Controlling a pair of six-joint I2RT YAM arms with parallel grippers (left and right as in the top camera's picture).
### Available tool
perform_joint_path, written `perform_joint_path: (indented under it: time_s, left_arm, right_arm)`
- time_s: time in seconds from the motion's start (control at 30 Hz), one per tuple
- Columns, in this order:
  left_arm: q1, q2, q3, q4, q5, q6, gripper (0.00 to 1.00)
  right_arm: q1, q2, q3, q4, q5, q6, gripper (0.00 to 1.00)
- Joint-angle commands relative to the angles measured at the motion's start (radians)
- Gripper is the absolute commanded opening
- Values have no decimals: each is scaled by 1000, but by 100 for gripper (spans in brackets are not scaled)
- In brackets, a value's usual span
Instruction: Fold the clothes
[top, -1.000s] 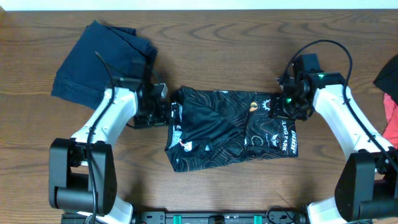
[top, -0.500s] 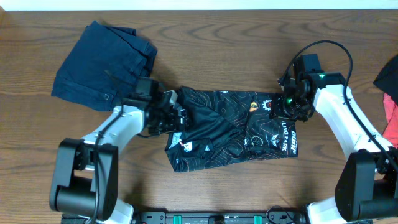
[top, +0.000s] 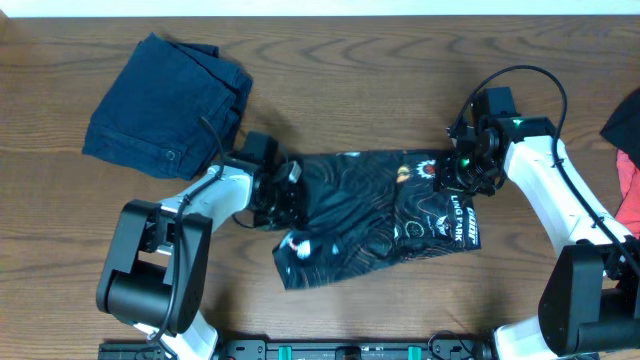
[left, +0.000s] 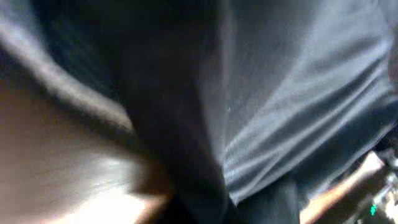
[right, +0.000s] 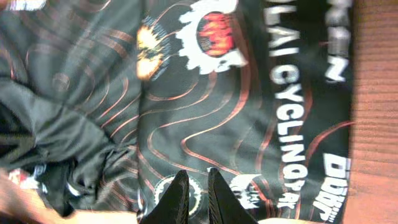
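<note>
The clothes (top: 390, 215), a black jersey with thin orange lines and white lettering, lie crumpled across the middle of the table. My left gripper (top: 290, 190) is at the jersey's left edge, shut on a bunch of the fabric. The left wrist view is blurred and filled by the dark cloth (left: 298, 93), with the fingers not distinct. My right gripper (top: 452, 172) hovers above the jersey's far right corner. In the right wrist view its fingers (right: 196, 174) stand nearly together over the printed fabric (right: 205, 93), holding nothing.
A folded navy garment (top: 165, 105) lies at the back left, close behind my left arm. A red and pink garment (top: 630, 190) shows at the right edge. Brown wooden table (top: 350, 80) surrounds the jersey, and bare wood (right: 376, 93) shows beyond its hem.
My left gripper moved right onto the jersey's left edge and went from open to shut. The cloth's left side bunched up and shifted. The right arm stayed put.
</note>
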Motion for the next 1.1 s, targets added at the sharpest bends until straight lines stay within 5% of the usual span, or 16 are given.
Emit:
perform_joint_path:
  time_s: [0.0,0.17,0.3,0.8,0.87,0.97,1.07]
  left_arm:
    - [46,-50,106,-151,-161,72,6]
    - [85,-114,347,-496,-431,182,6]
    - [70,-124,531,-635,-463,205,6]
    - [-370,-8,566,-514,-403,-53,6]
    - [-428,28,566,-494,-403,-68,14]
    - [-494,88,566,-477,-404,-74,52]
    - [-522,116,566,-482,-404,-74,61]
  right_arm:
    - [-2,-4,3,2,0,10,10]
    - [-2,-4,3,11,8,10,11]
    - [-2,-4,3,27,7,11,11]
    - [-63,-4,3,37,8,11,11]
    - [-72,-4,3,36,7,11,11]
    - [-76,-4,3,35,7,11,12]
    - [-74,-4,3,33,7,11,13]
